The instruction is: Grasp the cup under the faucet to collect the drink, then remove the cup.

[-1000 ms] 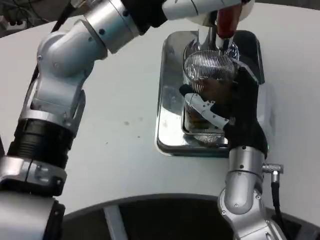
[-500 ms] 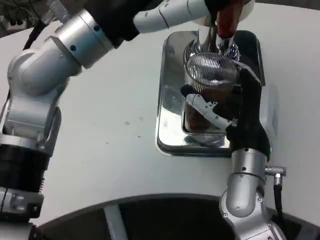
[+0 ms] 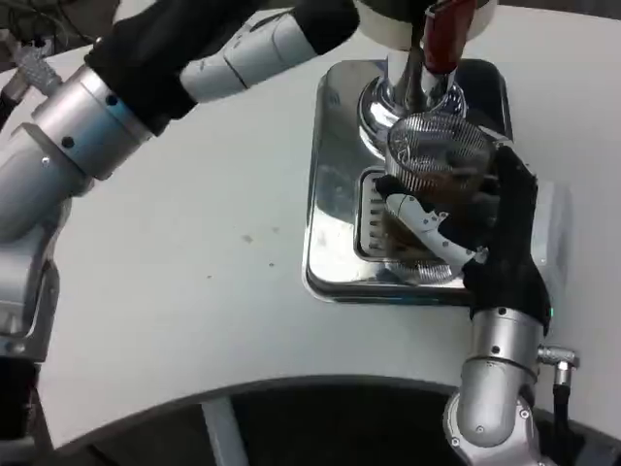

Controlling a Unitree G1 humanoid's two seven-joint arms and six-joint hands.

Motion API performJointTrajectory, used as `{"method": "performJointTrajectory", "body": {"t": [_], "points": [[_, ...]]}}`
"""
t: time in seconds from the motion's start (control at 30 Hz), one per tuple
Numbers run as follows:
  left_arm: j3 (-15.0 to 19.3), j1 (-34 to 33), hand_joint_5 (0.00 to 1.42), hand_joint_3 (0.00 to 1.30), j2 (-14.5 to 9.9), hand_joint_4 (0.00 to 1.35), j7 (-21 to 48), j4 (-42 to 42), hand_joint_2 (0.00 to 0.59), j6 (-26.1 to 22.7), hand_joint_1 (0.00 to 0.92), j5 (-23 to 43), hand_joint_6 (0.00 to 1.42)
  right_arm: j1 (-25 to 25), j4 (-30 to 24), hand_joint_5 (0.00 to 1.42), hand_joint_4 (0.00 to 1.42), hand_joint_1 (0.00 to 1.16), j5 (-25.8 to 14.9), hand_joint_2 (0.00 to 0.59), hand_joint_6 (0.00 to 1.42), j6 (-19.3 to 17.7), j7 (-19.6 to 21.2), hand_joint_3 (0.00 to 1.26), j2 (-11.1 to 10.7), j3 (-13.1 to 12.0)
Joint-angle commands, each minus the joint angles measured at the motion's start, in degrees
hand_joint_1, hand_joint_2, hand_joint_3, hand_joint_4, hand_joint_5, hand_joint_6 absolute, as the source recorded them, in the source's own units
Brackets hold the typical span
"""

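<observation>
On the chrome drip tray, just below the dispenser's metal spout, the right hand is wrapping its fingers around the ribbed clear cup, gripping it from the side. A dark drink is showing in the lower part of the cup, so the collecting step is looking done or nearly so, and removal is the step in hand. The cup is sitting a little to the right of the spout, over the slotted grate, though whether its base is touching the grate I cannot tell.

The left hand is drawing away to the left from the red tap handle at the top of the frame; its fingers are largely cut off by the edge.

The next move is calling for a level carry: keeping the cup upright so the liquid is not slopping, drawing it toward the robot or off to the right, and clearing the raised rim of the tray before setting it on the white counter. The spout is hanging close above the cup's mouth, so lifting straight up is risking a knock. Thin ribbed plastic is probably yielding under a hard squeeze, so a moderate grip is suiting best.
</observation>
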State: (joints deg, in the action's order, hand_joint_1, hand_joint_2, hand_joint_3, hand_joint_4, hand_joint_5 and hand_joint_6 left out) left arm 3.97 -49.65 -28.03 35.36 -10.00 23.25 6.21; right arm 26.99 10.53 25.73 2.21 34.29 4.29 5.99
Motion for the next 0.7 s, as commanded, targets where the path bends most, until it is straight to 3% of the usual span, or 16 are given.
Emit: {"method": "performJointTrajectory", "body": {"t": [0.03, 0.7], "points": [[1.7, 3.36, 0.31, 0.17, -1.73, 0.23, -0.34, 2.43, 0.079, -1.1, 0.0, 1.17, 0.21, -2.65, -2.34, 0.86, 0.7, 0.9, 0.51, 0.208, 0.74, -0.13, 0.25, 0.61, 0.2, -0.12], [6.41, 14.42, 0.32, 0.18, -3.91, 0.24, -1.54, 7.08, 0.079, -2.96, 0.0, 2.95, 0.21, -12.03, -15.39, 1.07, 0.86, 0.94, 3.35, 0.17, 1.01, 2.15, -4.21, 0.73, -0.22, 0.29]]}}
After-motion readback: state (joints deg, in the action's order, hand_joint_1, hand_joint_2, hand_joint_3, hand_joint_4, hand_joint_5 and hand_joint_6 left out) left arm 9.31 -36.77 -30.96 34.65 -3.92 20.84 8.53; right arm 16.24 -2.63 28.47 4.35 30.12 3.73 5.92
